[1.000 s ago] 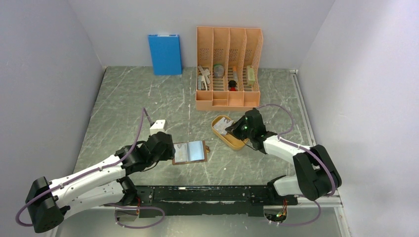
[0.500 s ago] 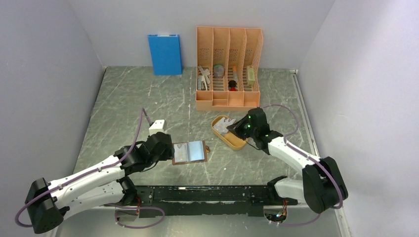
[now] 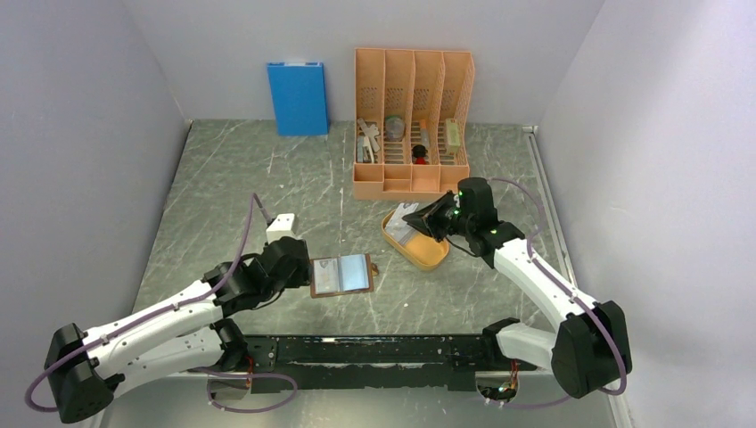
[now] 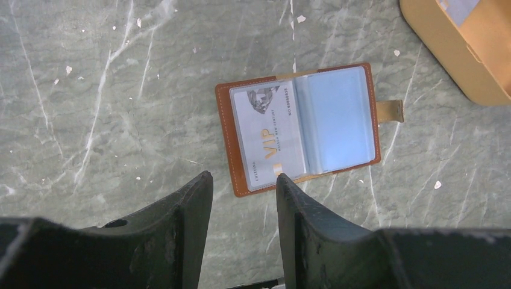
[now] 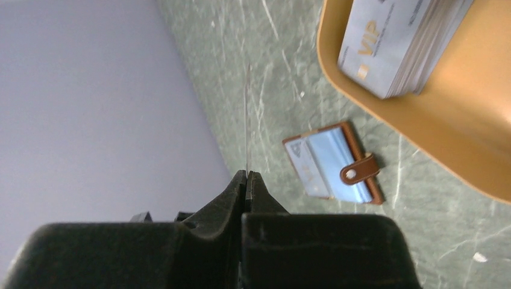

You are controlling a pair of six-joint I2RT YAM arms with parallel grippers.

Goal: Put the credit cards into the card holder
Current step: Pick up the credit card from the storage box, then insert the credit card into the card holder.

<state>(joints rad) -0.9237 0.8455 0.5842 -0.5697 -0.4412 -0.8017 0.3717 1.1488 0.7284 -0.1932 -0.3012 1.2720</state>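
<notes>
Card holder (image 3: 341,275) lying open and flat on the grey-green marbled surface (image 3: 223,178), just below the middle of the top view; its brown cover frames bluish clear sleeves, and its snap tab (image 4: 390,109) sticks out on the right side in the left wrist view; a VIP card (image 4: 268,135) sits in the left sleeve, the right sleeve showing only blue.

Credit cards (image 5: 401,42) stacked in an orange oval tray (image 5: 476,138), at the upper right of the right wrist view; in the top view the tray (image 3: 428,257) lies to the upper right of the holder, near it but apart.

Right tool (image 5: 246,176) has its fingers pressed together on a single card (image 5: 247,114), seen edge-on as a thin line rising from the fingertips; in the top view this tool (image 3: 426,220) hangs over the far end of the tray, partly covering the stack.

Left tool (image 4: 244,180) has its fingers apart with nothing between them, at the holder's lower left corner in its wrist view; whether they touch the cover I cannot tell; in the top view it (image 3: 303,269) sits at the holder's left edge.

Behind the tray stands a tall orange desk organizer (image 3: 412,120) with small items in its slots; a blue box (image 3: 298,96) leans on the back wall at upper centre-left.
</notes>
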